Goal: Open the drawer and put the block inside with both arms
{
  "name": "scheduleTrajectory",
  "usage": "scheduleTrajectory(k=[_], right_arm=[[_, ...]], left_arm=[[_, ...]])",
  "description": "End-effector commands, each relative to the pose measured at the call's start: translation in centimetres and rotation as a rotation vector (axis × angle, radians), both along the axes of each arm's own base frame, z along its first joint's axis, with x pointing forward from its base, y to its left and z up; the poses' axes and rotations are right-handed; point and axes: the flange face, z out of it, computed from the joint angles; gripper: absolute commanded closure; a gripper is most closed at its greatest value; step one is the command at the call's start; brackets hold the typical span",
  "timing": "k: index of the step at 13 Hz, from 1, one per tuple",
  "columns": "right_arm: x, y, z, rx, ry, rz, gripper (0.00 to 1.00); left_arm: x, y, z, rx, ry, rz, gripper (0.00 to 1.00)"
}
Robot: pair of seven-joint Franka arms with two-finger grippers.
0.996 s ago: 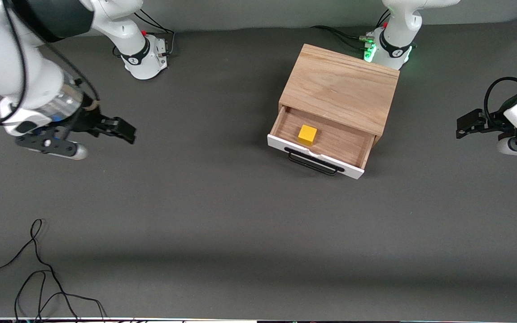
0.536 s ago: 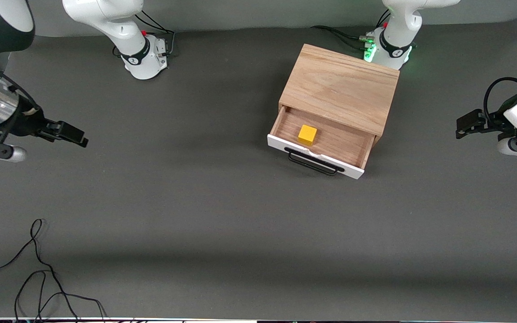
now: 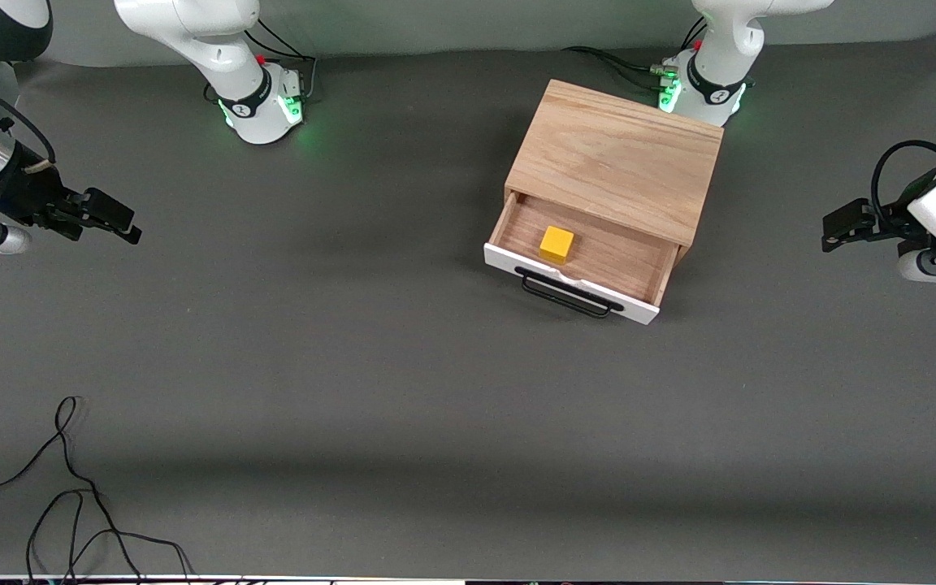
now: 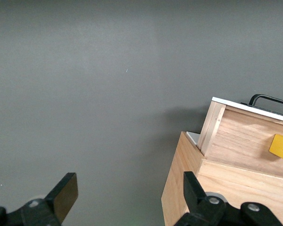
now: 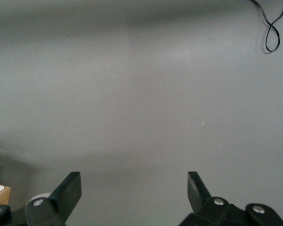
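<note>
1. One container is seen on the grey surface [image 3: 403,390]: a light-wood box [image 3: 616,158] with its drawer [image 3: 517,231] pulled out toward the front camera, the white front panel and black bar handle [image 3: 569,294] at its nearer edge.
2. One thing is held in the drawer: the block [image 3: 556,244], a small yellow cube, resting flat on the tray floor, close to the white panel and apart from the side walls. It is also caught at the edge of the left wrist view [image 4: 281,147], inside the wooden tray.
3. The left hand [image 3: 840,225] is held over bare surface at the left arm's end, well apart from the box and drawer; its fingers [image 4: 66,193] are spread wide and nothing is held between them. From this hand, the drawer's side wall and the box corner are seen nearby.
4. The right hand [image 3: 106,215] is held over bare surface at the right arm's end, much farther from the drawer than the left hand is; its fingers [image 5: 70,190] are spread wide and nothing is gripped.
5. A loose black cable [image 3: 70,487] lies on the surface at the right arm's end, nearer to the front camera, well apart from both hands and from the drawer.
</note>
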Motion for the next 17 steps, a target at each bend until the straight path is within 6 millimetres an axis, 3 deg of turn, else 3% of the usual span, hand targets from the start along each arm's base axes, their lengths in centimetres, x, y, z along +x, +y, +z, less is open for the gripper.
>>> scheduleTrajectory(k=[1,4,17], right_arm=[[0.4,-0.3,-0.6,-0.014,-0.018,0.057,0.0],[1.4,-0.2,-1.3,-0.013,-0.006,0.059,0.0],[1.4,-1.1,-0.6,-0.048,0.005,0.126,0.0]], left_arm=[[-0.5,-0.4,0.4,0.016,-0.001,0.009,0.0],[-0.5,-0.4,0.5,0.016,-0.003,0.009,0.0],[-0.6,-1.0,0.8,0.016,-0.003,-0.003,0.0]])
